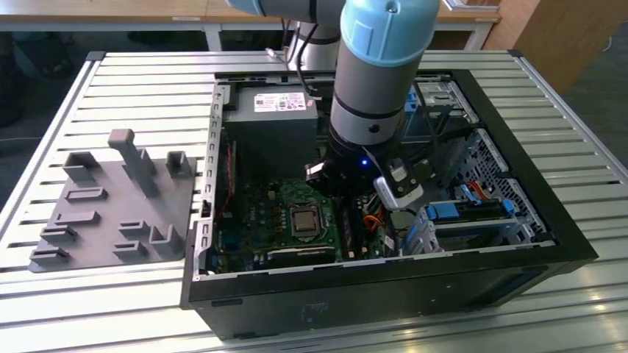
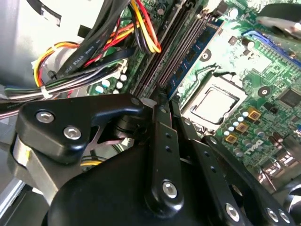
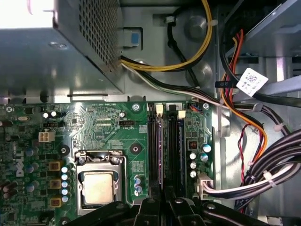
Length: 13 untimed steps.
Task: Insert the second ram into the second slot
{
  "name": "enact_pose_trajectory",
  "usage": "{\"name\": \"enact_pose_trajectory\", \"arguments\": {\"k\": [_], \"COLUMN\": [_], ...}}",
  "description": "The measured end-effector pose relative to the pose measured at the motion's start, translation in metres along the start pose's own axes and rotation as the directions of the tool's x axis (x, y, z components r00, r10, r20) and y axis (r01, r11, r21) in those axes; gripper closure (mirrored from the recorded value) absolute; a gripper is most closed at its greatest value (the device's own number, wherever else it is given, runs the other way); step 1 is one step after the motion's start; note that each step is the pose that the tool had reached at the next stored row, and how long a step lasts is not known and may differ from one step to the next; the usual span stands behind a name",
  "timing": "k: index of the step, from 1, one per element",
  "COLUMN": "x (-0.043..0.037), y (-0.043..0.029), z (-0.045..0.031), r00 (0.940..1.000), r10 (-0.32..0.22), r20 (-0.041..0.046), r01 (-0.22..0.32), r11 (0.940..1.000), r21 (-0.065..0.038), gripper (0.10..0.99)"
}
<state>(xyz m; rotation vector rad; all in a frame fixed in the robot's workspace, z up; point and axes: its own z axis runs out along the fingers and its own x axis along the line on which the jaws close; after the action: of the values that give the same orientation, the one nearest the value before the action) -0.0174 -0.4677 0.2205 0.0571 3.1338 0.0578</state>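
A grey and pale-blue robot arm (image 1: 378, 88) reaches down into an open black computer case (image 1: 393, 287) that lies on a slatted metal tabletop (image 1: 137, 81). The arm's wrist sits low over the green motherboard (image 1: 275, 213), near the middle of the case.

In both wrist views the black tool (image 3: 163, 200) (image 2: 167, 104) has its narrow fingers drawn in to a thin slit. They are closed on the second ram (image 3: 161, 150), a thin, long, blue circuit-board stick. The stick stands on edge in the row of dark memory slots (image 3: 173, 150), between the square silver processor socket (image 3: 98, 186) and the case wall where the cables run.

The first wrist view looks straight down on the stick, so that only its blue upper edge shows as a line running in under the fingers. It also shows small white clips (image 3: 159, 110) at the far end of the slots.

The second wrist view looks along the slots from a slant and shows the stick's flat blue face (image 2: 195, 49) with dark chips, beside a bundle of black, red, yellow and orange cables (image 2: 108, 42).

The exterior view shows a grey fixture plate with upright pegs (image 1: 108, 213), right beside the case, near the tabletop's edge on the exterior view's left.
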Motion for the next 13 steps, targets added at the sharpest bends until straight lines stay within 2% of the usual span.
{"name": "enact_pose_trajectory", "arguments": {"k": [13], "x": [0.0000], "y": [-0.0004], "z": [0.0094], "r00": [1.0000], "r10": [0.000], "r20": [0.0000], "r01": [0.000], "r11": [1.0000], "r21": [0.001], "gripper": [0.945]}}
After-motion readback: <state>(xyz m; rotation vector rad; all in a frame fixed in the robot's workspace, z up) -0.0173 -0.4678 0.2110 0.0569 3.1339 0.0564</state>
